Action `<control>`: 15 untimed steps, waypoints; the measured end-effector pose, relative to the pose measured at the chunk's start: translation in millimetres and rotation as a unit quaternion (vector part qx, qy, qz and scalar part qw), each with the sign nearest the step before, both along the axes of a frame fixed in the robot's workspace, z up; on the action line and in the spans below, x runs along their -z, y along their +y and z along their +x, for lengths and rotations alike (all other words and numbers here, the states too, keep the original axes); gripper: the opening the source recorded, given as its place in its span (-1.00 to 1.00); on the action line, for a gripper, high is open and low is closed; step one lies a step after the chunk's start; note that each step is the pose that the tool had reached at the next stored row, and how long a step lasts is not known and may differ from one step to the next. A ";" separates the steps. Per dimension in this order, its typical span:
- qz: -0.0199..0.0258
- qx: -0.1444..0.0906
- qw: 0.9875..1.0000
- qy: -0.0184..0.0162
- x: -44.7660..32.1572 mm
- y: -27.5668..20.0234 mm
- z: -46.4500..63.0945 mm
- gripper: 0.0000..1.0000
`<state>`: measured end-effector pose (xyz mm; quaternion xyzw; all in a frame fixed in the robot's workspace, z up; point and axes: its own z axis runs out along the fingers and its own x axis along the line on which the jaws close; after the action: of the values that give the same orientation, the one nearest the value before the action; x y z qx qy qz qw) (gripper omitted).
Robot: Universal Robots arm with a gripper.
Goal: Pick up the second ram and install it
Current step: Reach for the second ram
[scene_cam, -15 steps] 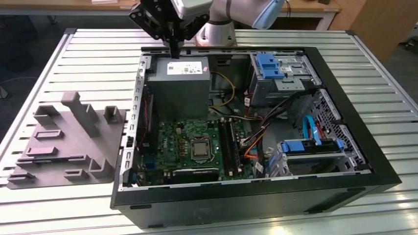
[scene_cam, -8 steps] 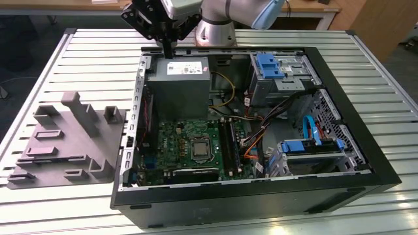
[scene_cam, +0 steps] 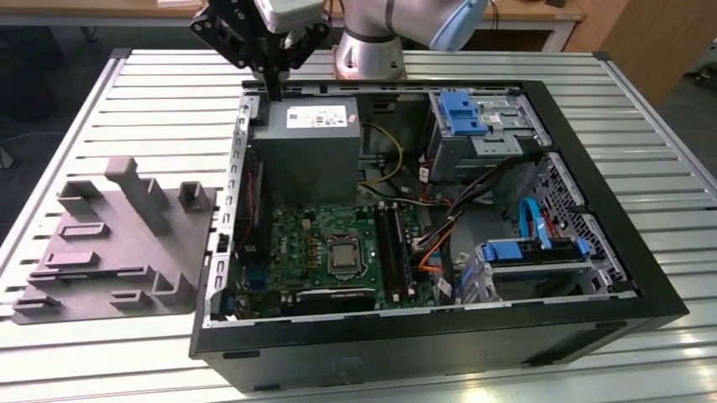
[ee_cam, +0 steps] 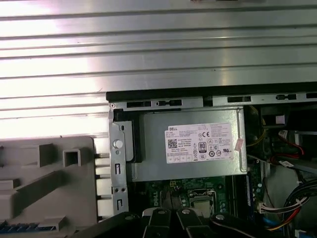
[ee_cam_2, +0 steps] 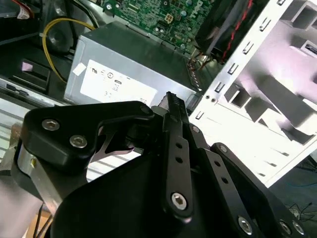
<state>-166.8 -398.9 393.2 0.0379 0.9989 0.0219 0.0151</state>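
The gripper [scene_cam: 272,95] hangs closed, fingers pressed together, just above the grey power supply [scene_cam: 305,147] (its white label [ee_cam: 199,143] carries small print). The second ram [ee_cam: 29,227], a blue strip cut off and hard to make out, lies in the grey fixture [scene_cam: 112,243] near the desk [scene_cam: 627,101] edge on the exterior view's left.

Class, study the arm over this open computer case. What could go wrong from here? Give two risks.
The black pincer hangs close over the grey metal power supply box and the black case rim; lowering could strike them. Loose yellow cables run near the green motherboard and might snag.
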 end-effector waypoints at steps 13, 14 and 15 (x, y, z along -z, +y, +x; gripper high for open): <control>0.000 0.000 1.000 -0.004 0.0 0.0 -34.9 -0.79; 0.000 0.000 1.000 -0.005 0.0 0.0 -37.7 -0.79; 0.000 0.000 1.000 -0.005 0.0 0.0 -40.7 -0.79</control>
<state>-207.5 -398.9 393.2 0.0377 0.9988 0.0221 0.0201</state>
